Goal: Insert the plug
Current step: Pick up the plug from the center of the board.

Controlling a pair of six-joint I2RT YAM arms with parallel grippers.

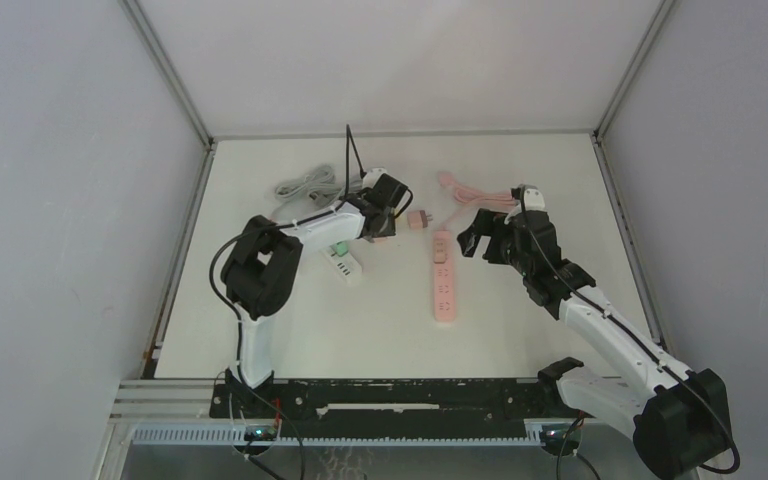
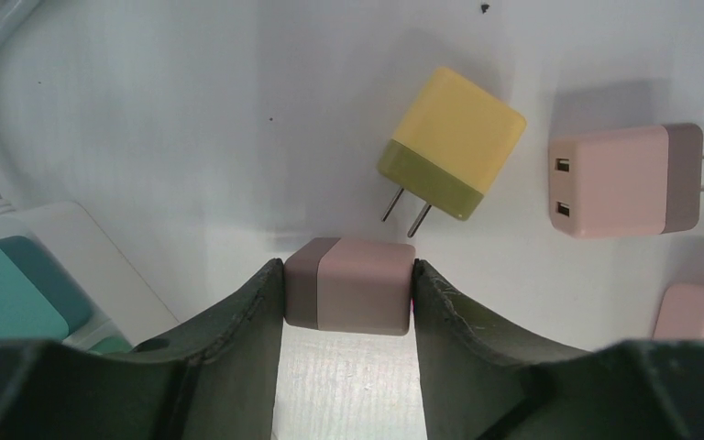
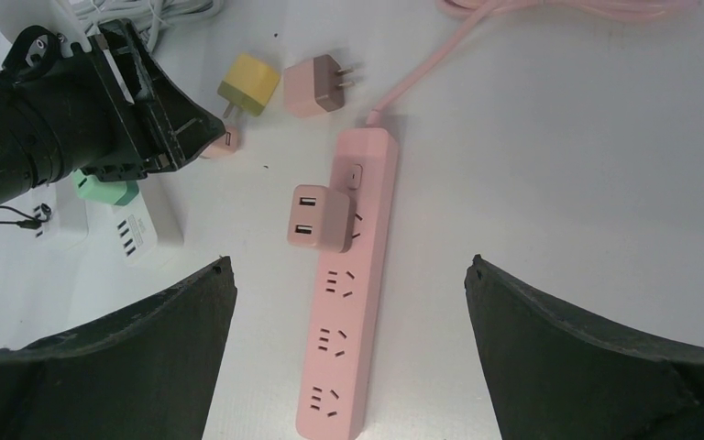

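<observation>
My left gripper (image 2: 346, 270) pinches the plug (image 2: 357, 302) between both fingers (arm stretched forward); my right gripper (image 3: 350, 266) hangs wide open.

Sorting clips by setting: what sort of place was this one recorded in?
Probably a robotics lab test cell, not a home: a white table boxed in by plain grey wall panels, two robot arms bolted along its near edge, and only power strips and loose plug adapters laid out.

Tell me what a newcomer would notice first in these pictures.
The pink power strip lies in the middle, with one pink adapter already plugged in near its switch end. Left of it, the left gripper clasps a pink plug by its sides, a yellow plug lying just beyond.
</observation>
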